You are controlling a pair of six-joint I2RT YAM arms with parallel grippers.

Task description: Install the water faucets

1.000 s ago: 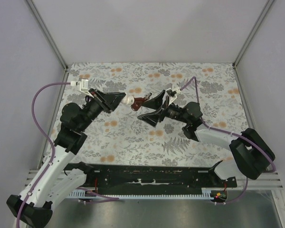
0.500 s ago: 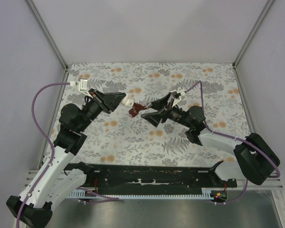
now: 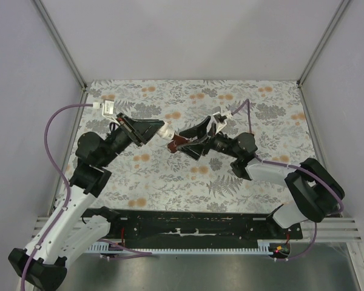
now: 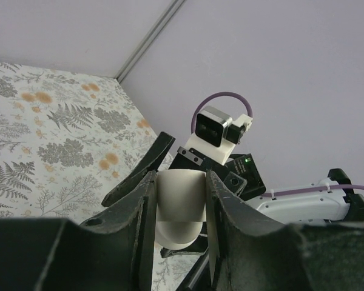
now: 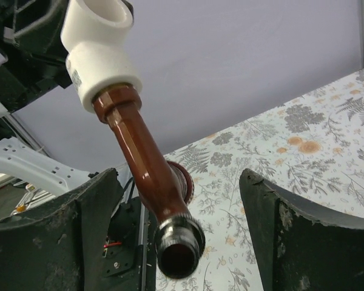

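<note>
The dark red-brown water faucet sticks out of a white pipe fitting, its silvery threaded tip pointing at the right wrist camera. My left gripper is shut on the white fitting, holding it above the table. My right gripper is open, with the faucet between its fingers and nearer the left one; a wide gap remains on the right. From above, the left gripper, the fitting, the faucet and the right gripper meet over the table's middle.
The flower-patterned table cover lies under both arms. Grey walls with metal corner posts close off the back and sides. A black rail runs along the near edge between the arm bases.
The faucet's spout still points right. My right gripper has shifted left around it and its jaws have narrowed slightly. The left gripper keeps its hold.
</note>
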